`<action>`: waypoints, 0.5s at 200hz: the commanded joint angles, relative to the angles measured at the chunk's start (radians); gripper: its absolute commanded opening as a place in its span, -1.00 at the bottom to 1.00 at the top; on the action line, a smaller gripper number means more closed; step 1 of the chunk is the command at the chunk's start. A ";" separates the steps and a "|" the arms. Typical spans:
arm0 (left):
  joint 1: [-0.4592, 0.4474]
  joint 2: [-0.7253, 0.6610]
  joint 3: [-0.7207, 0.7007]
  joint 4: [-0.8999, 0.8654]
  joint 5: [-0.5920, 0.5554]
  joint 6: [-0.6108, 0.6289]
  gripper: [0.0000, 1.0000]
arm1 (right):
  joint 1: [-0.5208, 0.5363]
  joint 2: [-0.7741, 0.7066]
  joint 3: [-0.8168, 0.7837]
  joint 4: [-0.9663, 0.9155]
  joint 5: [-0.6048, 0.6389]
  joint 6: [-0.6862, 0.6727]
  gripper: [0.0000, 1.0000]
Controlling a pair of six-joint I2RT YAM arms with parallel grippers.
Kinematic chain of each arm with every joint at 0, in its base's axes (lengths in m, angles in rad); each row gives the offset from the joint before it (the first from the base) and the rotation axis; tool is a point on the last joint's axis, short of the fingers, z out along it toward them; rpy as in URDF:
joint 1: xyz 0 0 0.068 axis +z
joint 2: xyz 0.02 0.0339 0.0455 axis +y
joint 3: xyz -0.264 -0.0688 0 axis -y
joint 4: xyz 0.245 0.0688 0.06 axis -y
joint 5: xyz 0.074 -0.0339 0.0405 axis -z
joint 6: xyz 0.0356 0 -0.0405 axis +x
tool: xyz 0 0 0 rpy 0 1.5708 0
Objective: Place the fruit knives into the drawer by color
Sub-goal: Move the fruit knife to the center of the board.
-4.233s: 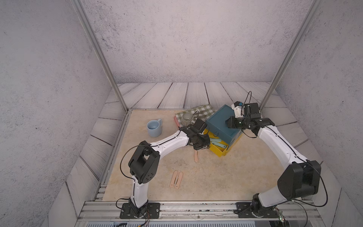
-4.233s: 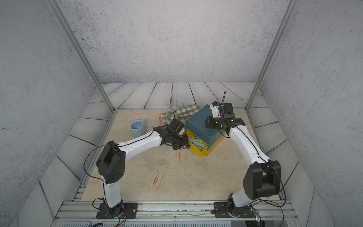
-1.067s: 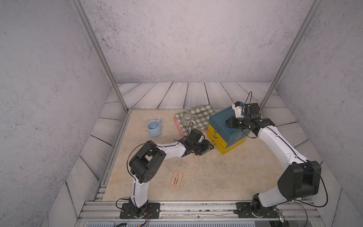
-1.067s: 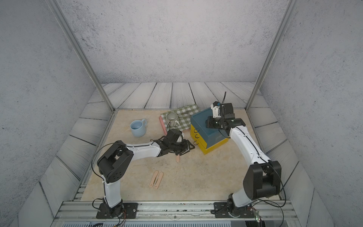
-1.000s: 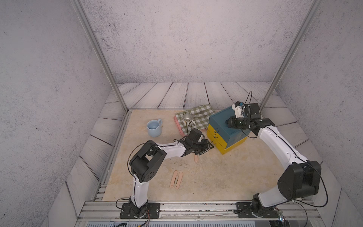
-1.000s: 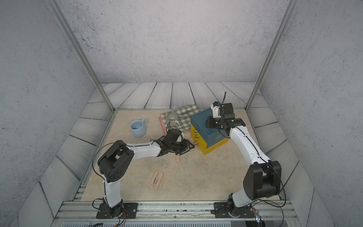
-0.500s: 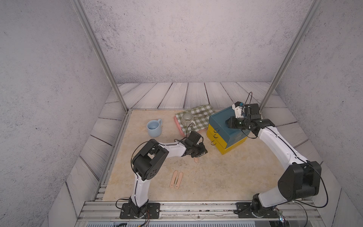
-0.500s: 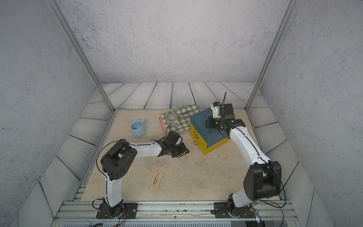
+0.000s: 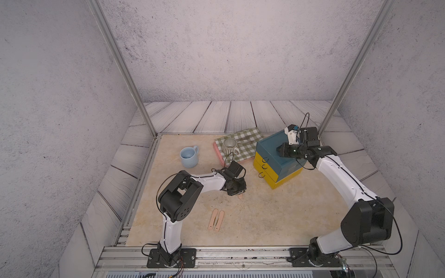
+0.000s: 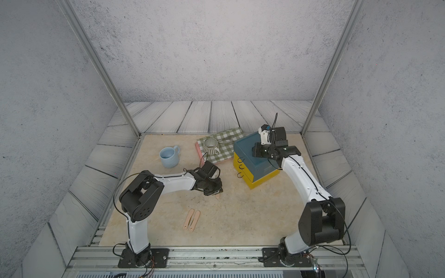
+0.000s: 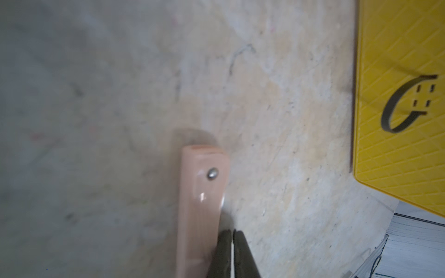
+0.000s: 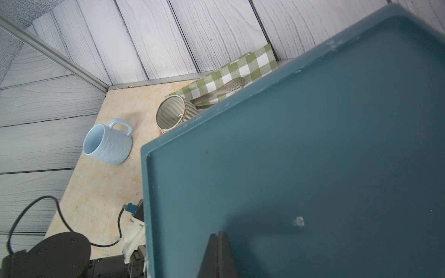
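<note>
Left end effector [image 11: 232,250]: gone from half open to pinched shut within the last second, tips together, nothing between them. Peach knife [image 11: 199,211] hard against the outer side of one finger [image 11: 222,252], lying on the worktop [image 11: 96,96], not held. Looks like a missed pinch. Probably needs a reopen, a sideways shift over the handle, then another close. Nearby, toward the rail [image 9: 240,252]: two more peach knives [image 9: 212,219], side by side, untouched. Further out: drawer chest [image 9: 283,166], all three fronts flush now, a yellow one open a few seconds back and since pushed in. No mint or olive knives in sight, so presumably stowed, with the peach set left to do. On the chest's teal top: right end effector [image 12: 218,252], shut, empty, likely bracing the box. Beyond: blue mug [image 9: 188,157], striped cup [image 9: 228,146] on checked cloth [image 9: 250,137].
</note>
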 commanded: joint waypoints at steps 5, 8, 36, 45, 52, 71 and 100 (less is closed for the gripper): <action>0.041 -0.055 -0.076 -0.050 -0.043 0.011 -0.80 | 0.007 0.125 -0.144 -0.437 0.087 0.002 -0.99; 0.046 -0.059 -0.085 -0.050 -0.045 0.010 -0.80 | 0.007 0.126 -0.144 -0.437 0.087 0.002 -0.99; 0.081 -0.105 -0.156 -0.048 -0.051 0.011 -0.81 | 0.007 0.125 -0.143 -0.437 0.085 0.001 -0.99; 0.091 -0.120 -0.175 -0.052 -0.057 0.013 -0.81 | 0.007 0.125 -0.142 -0.437 0.084 0.002 -0.99; 0.102 -0.132 -0.191 -0.055 -0.062 0.014 -0.81 | 0.007 0.125 -0.142 -0.435 0.082 0.002 -0.99; 0.131 -0.161 -0.237 -0.046 -0.062 0.008 -0.81 | 0.007 0.125 -0.144 -0.433 0.079 0.004 -0.98; 0.138 -0.198 -0.237 -0.066 -0.044 0.028 -0.80 | 0.007 0.128 -0.141 -0.436 0.084 0.001 -0.98</action>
